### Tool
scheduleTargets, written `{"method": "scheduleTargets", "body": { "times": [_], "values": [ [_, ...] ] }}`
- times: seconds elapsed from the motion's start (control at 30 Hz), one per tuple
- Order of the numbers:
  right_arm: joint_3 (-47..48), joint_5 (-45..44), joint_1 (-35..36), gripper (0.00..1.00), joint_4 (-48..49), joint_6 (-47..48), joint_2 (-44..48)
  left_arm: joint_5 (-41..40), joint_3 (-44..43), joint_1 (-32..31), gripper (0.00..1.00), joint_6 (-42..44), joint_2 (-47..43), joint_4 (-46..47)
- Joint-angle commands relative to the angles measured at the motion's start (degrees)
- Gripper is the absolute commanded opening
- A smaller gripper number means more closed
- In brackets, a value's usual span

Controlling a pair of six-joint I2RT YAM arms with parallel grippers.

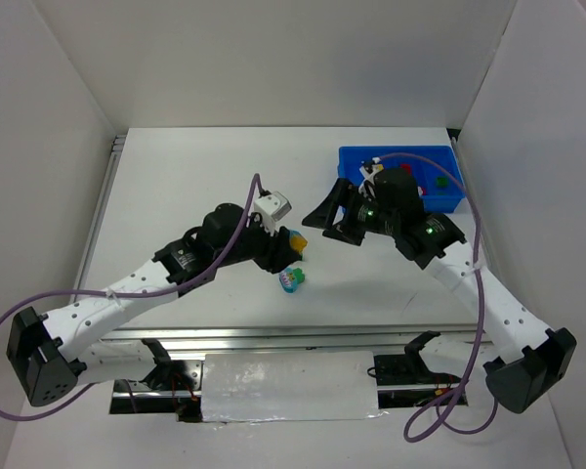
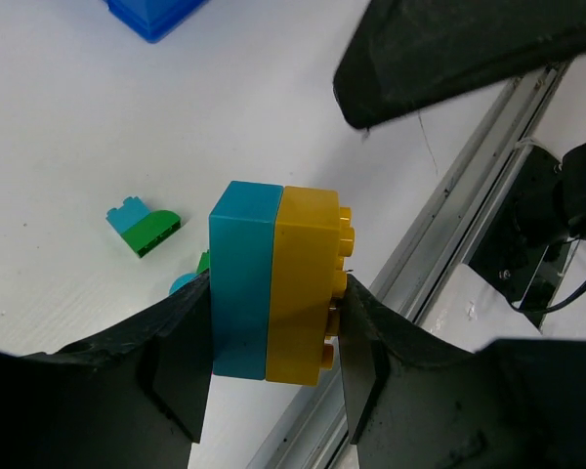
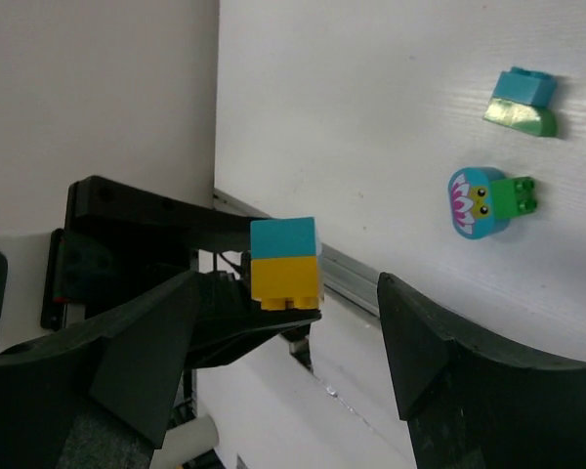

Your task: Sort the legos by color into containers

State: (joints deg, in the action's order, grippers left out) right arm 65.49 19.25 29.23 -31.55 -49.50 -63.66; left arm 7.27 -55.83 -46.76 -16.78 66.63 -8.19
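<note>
Cyan-and-yellow brick pair (image 2: pixel 273 274) pinched in L hand (image 2: pixel 273 337), R hand (image 1: pixel 327 220) spread wide facing it.
L hand's two fingers press on the cyan face and the studded yellow side, holding the pair up off the table (image 1: pixel 176 176), about mid-table and well apart from the blue tray (image 1: pixel 356 161) at far R. R hand holds nothing; seen from R wrist cam, the pair sits between its open fingers w/o touching either. Looks like a 2-colour piece at the hand-off or pull-apart step, can't tell which. Next move prob calls for R hand to line up on one colour half and close square on it w/o knocking the pair loose. A flower-face cyan/green piece (image 3: pixel 483 200) and a cyan/green wedge (image 3: pixel 523 101) lie unsorted on the table.
</note>
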Motion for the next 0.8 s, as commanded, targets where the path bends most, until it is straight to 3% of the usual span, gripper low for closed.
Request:
{"method": "scheduleTargets", "body": {
  "times": [0.0, 0.37, 0.47, 0.5, 0.53, 0.6, 0.63, 0.7, 0.73, 0.77],
  "values": [
    [1.6, 1.6, 2.4, 0.81, 1.9, -0.8, 0.5, 2.1, -0.7, -0.2, 0.0, 3.2, -1.0, 1.2],
    [2.8, 0.9, 10.0, 0.82, -0.9, 3.9, -5.1, 4.3, -1.5, -0.2, 0.0, 3.0, -1.5, 1.4],
    [1.8, 1.1, 10.5, 0.59, 0.8, 3.4, -5.2, 4.2, -1.1, -0.2, 0.0, 2.6, -2.4, 1.7],
    [1.6, 1.0, 10.6, 0.44, 1.2, 3.2, -5.0, 4.0, -1.0, -0.2, 0.0, 2.6, -2.6, 1.5],
    [1.2, 0.7, 10.7, 0.36, 1.8, 2.8, -4.7, 4.2, -0.8, -0.2, 0.0, 2.6, -2.9, 1.6],
    [0.7, 0.1, 10.6, 0.26, 3.2, 3.0, -4.0, 4.2, -0.2, -0.2, 0.05, 2.4, -3.7, 2.0],
    [0.5, 0.0, 10.6, 0.22, 3.7, 3.3, -3.8, 4.2, 0.0, -0.2, 0.13, 2.2, -4.0, 2.2],
    [-0.6, -0.2, 10.6, 0.0, 6.0, 3.6, -3.1, 3.5, 0.7, -0.2, 0.25, 1.7, -5.1, 2.6],
    [-1.3, 0.2, 10.6, 0.0, 7.1, 4.0, -2.7, 3.1, 0.9, -0.2, 0.41, 1.4, -5.5, 2.9],
    [-3.0, 0.4, 10.5, 0.0, 10.0, 4.1, -1.9, 2.2, 1.1, -0.2, 0.5, 1.1, -5.9, 3.1]
  ]
}}
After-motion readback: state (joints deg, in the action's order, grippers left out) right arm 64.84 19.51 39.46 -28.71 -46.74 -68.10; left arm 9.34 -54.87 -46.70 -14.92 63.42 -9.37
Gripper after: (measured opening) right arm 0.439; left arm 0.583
